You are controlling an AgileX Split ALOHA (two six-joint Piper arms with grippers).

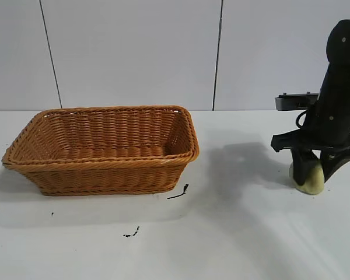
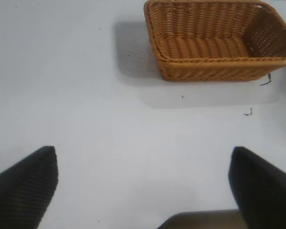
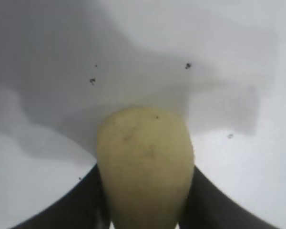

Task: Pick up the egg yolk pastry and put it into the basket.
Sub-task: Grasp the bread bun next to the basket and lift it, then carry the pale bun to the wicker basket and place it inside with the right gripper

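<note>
Two fingers of right gripper [image 1: 317, 172] clenched on egg yolk pastry [image 3: 144, 167], low over table [image 1: 233, 245]. Basket [image 1: 102, 149] well apart to its left. Left gripper [image 2: 143, 186] spread open, idle, nearer basket.

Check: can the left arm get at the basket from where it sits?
Probably yes. The left gripper is open over bare table, with nothing between it and the basket. The right gripper is far off, around the egg yolk pastry.
</note>
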